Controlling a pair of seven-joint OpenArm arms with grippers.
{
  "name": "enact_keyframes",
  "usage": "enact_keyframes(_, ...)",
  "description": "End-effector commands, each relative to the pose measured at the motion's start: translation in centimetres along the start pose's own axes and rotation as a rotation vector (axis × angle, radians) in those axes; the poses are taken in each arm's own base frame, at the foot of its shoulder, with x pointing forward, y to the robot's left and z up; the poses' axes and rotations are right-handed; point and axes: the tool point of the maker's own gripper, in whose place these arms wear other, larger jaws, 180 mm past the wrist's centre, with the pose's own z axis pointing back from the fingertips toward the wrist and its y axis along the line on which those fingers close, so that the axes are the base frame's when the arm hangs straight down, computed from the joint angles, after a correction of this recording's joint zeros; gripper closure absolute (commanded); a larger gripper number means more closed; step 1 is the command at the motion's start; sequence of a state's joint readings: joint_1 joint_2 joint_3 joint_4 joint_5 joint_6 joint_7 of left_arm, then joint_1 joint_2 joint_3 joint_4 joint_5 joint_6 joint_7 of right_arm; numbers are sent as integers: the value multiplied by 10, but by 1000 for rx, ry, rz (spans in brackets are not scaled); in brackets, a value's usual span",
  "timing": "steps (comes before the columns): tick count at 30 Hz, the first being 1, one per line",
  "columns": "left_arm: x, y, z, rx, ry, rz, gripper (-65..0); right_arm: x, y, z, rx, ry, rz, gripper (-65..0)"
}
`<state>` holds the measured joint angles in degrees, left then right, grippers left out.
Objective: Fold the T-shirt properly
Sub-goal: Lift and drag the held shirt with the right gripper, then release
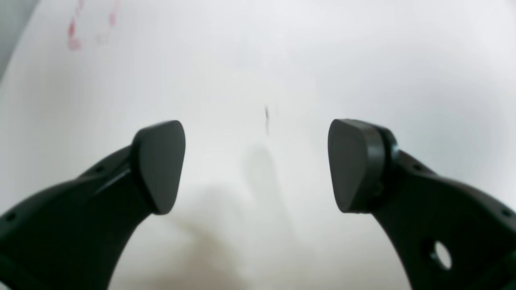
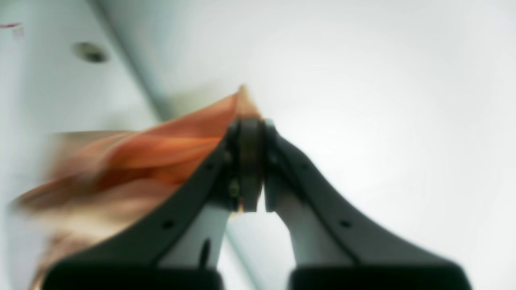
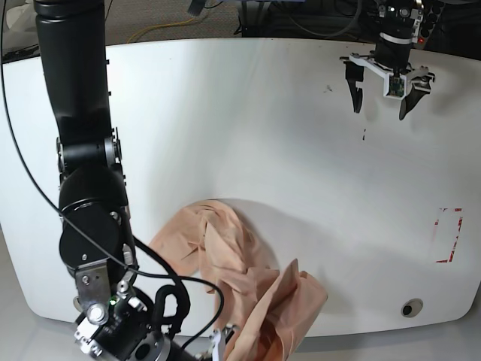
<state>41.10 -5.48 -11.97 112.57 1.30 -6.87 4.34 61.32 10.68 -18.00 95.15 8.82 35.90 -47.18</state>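
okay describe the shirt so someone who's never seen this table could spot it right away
On the white table, look to the near edge beside the big black arm. The T-shirt lies there crumpled, one corner pinched in the right gripper. It is the only peach-coloured, soft thing on the table.

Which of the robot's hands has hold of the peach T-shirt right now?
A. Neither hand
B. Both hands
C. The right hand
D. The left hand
C. In the right wrist view the right hand is pinched shut on a fold of the T-shirt, while the left hand stands wide open over the bare white table, far from the cloth.
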Motion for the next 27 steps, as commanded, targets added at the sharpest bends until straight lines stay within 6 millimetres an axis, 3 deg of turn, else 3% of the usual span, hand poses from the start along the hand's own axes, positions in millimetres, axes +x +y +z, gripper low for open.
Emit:
enact_keyframes(1,11,4,-1,9,-32,-3,-518,47,-50,21,-112,-80,65,-5)
enact_keyframes(5,21,1,-9,5,-62,0,-518,80,-86,39,-186,-106,120,-6)
enact_keyframes(14,45,-14,-24,-34,-131,11,-518,78,-82,36,-176,-89,126,-6)
enact_keyframes(21,46,-14,-25,-33,-134,11,-518,73,-83,35,-179,-59,121,-8)
enact_keyframes(22,45,-14,-24,-33,-132,11,-518,68,-82,35,-178,-50,119,-8)
enact_keyframes(25,43,-13,-24,-32,-126,8,-518,30,-56,23,-119,9,64,-13)
enact_keyframes(27,42,-12,-25,-30,-123,8,-518,0,-38,19,-84,50,8,-71)
